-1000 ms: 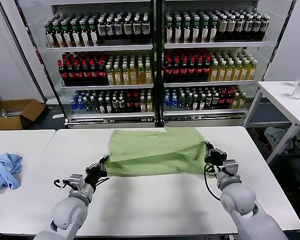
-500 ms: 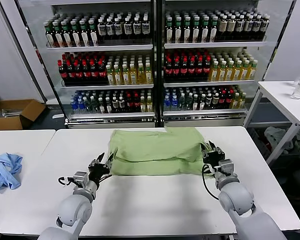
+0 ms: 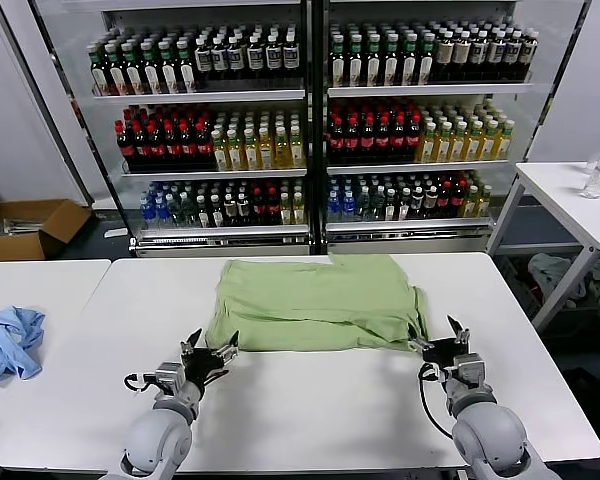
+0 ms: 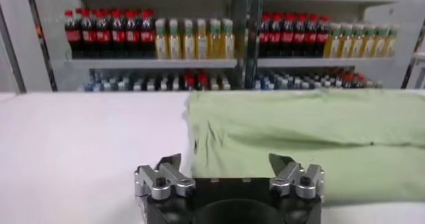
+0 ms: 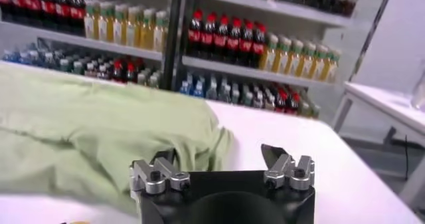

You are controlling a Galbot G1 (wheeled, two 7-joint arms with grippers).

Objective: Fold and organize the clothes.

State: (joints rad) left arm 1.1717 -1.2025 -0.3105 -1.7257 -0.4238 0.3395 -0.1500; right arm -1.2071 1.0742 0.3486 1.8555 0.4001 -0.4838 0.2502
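- The green polo shirt (image 3: pixel 315 303) lay as a folded rectangle across the middle of the head view, on the far half of the white tabletop (image 3: pixel 310 400); no collar, buttons or print showed from here
- Left hand (image 3: pixel 210 355) sat low in the lower left of that frame, fingers spread wide, holding nothing, just clear of the shirt's near left corner
- Right hand (image 3: pixel 447 337) sat at the lower right, fingers fully apart and empty, just beside the shirt's right edge
- From the left wrist view the shirt's (image 4: pixel 312 142) near hem ran straight, with the left hand's (image 4: pixel 229 172) open fingers in front of it
- From the right wrist view the cloth (image 5: pixel 99 135) bulged in a soft rounded lump by the right hand (image 5: pixel 222 165); that end looked less flat
- Risk, as I judged it: soft cloth could spring back and loosen the fold at that puffy right end
- Another: a spread finger could catch the hem and drag a layer askew
- The blue garment (image 3: pixel 8 340) lay on the neighbouring table at the left edge, well apart
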